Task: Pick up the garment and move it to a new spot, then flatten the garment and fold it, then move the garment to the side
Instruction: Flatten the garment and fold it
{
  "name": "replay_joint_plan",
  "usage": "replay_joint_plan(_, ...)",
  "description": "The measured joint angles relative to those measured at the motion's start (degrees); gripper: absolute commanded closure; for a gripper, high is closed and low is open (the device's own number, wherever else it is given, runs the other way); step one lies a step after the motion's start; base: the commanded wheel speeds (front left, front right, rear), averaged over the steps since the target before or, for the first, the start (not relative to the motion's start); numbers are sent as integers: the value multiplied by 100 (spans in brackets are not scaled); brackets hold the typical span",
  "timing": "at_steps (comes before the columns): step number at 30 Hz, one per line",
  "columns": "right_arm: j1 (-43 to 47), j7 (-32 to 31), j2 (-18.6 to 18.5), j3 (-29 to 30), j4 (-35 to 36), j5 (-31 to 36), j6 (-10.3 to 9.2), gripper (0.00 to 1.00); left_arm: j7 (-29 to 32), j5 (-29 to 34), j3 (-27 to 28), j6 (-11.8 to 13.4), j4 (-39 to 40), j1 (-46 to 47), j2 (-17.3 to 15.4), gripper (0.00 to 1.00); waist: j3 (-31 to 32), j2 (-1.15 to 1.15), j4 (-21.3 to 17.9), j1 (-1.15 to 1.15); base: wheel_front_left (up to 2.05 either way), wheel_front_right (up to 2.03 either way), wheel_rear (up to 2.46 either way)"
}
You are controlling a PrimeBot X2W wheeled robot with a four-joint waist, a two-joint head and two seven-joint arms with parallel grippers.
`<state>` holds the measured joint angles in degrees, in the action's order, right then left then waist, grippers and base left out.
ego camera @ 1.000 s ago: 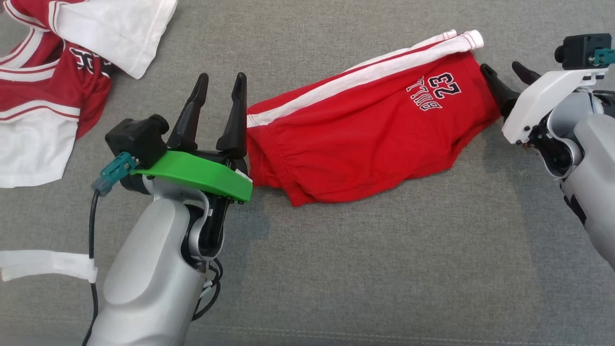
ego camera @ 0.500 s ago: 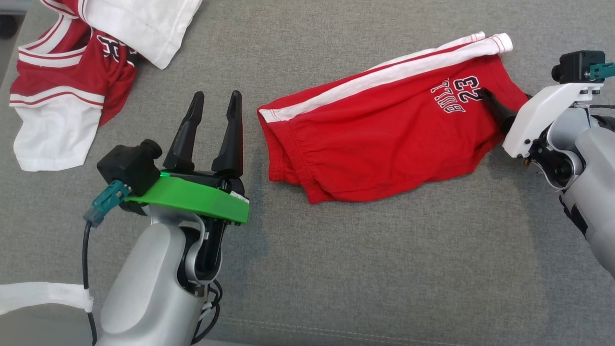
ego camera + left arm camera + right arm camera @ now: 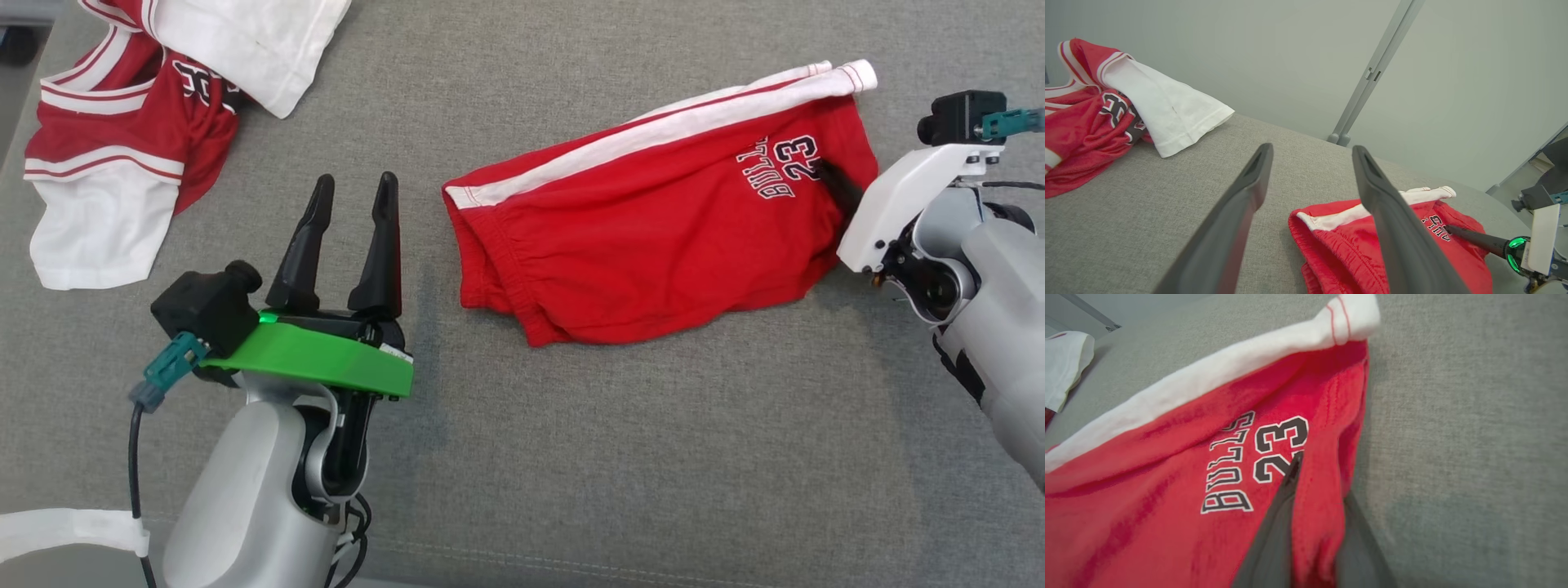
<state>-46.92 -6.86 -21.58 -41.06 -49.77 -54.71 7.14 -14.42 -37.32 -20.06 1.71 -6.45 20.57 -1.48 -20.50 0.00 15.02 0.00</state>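
- While the red shorts [image 3: 653, 237] lie on the grey fabric surface [image 3: 620, 457], right of centre, their white stripe runs along the far edge and the waistband faces left.
- Right gripper [image 3: 831, 181] has its fingers drawn close on the shorts' right hem beside the "BULLS 23" print, one finger on top and a fold of red cloth pinched between them.
- Left gripper [image 3: 355, 180] stands spread wide and empty, just left of the waistband, not touching it.
- A red and white jersey [image 3: 114, 131] lies crumpled at the far left.
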Motion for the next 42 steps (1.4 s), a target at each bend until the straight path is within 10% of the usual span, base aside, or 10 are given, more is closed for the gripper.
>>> replay_joint_plan(39,1585,1766,223,-145,743,-591,-1,100,0,270,341,-20,226,-675,-22,0,809,0,-1161,0,0,0,0)
replay_joint_plan(42,1594,1793,249,-144,651,-598,-1,57,0,270,314,-22,224,-684,-25,0,867,0,-1202,0,0,0,0)
